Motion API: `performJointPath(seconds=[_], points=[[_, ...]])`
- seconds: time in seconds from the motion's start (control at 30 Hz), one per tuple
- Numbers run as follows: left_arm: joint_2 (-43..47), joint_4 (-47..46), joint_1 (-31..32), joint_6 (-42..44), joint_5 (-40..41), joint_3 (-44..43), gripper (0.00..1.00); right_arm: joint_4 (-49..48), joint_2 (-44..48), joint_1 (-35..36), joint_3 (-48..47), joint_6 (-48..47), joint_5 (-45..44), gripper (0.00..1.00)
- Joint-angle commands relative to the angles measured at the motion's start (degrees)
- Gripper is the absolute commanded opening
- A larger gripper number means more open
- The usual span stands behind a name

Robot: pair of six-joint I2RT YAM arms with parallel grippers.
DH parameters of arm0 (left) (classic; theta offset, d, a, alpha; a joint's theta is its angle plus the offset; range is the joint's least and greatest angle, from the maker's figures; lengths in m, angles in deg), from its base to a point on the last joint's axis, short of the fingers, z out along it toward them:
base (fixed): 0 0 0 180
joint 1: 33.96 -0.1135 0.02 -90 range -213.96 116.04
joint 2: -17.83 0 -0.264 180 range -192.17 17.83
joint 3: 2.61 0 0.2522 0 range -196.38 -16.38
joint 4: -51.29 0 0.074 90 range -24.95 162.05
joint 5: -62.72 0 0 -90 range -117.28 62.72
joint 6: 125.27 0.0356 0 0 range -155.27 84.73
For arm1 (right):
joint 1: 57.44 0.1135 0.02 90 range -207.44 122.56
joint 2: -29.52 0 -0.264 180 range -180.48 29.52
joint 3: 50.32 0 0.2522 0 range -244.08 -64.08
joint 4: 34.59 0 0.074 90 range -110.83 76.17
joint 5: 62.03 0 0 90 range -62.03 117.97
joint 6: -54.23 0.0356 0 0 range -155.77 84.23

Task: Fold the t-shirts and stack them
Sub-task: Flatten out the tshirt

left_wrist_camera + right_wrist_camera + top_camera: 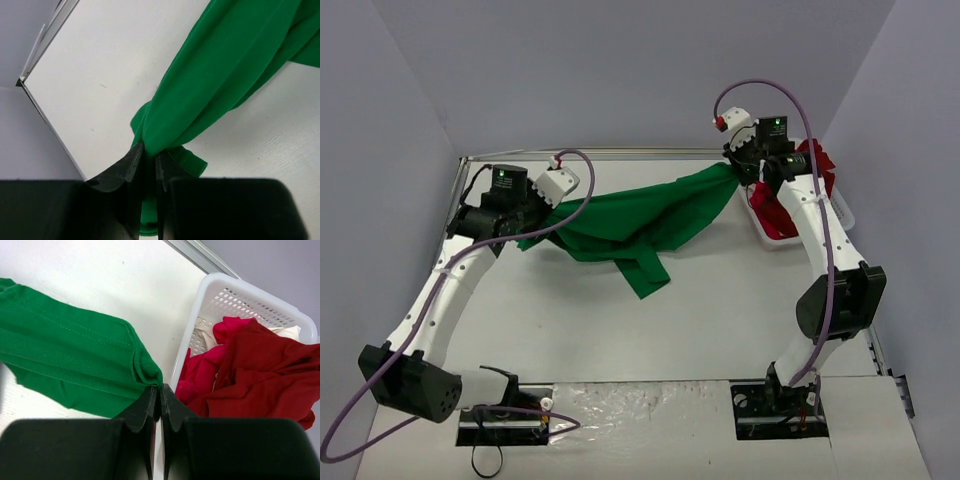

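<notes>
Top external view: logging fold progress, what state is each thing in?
Bright green cloth t-shirt: unfolded, stretched between both end effectors.
Deep red cloth t-shirt: crumpled in basket.
White plastic lattice basket: upright, holding clothes.
Left end effector: shut on green t-shirt.
Right end effector: shut on green t-shirt.

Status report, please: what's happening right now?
Left claw, right claw shut on green t-shirt, stretched between them. Red t-shirt heaped in white basket. Nothing blocking.

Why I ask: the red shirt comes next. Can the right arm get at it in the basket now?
Likely not yet: the right gripper is beside the basket, red t-shirt uncovered, but it is shut on the green t-shirt.
</notes>
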Motion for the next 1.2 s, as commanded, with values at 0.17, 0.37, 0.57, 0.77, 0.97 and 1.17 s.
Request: performJointPath(seconds=[0.17, 0.37, 0.57, 0.77, 0.97, 1.17], points=[[7.8, 0.9, -0.6, 0.8, 7.7, 1.6, 0.02, 0.5, 4.6, -1.1, -3.0, 0.6, -1.9, 0.00], [8.1, 0.1, -0.6, -0.4, 10.1, -1.3, 0.02, 0.4, 6.5, -2.1, -8.9, 2.7, -1.2, 0.00], [8.3, -0.6, -0.5, -2.2, 10.3, -4.0, 0.02, 0.6, 10.6, -2.1, -11.9, 3.2, -1.7, 0.00], [10.7, 4.9, -0.1, -0.1, 2.5, -2.9, 0.03, 1.0, 17.3, -2.2, -5.1, 3.0, 0.1, 0.00], [16.3, 16.6, 6.7, 10.3, -8.1, 8.4, 0.54, 0.8, 25.2, -2.2, 11.5, 3.9, 4.5, 0.00], [14.3, 18.9, 13.3, 10.5, -7.2, 15.2, 0.97, -0.5, 27.1, -2.2, 20.8, 5.1, 6.1, 0.00]])
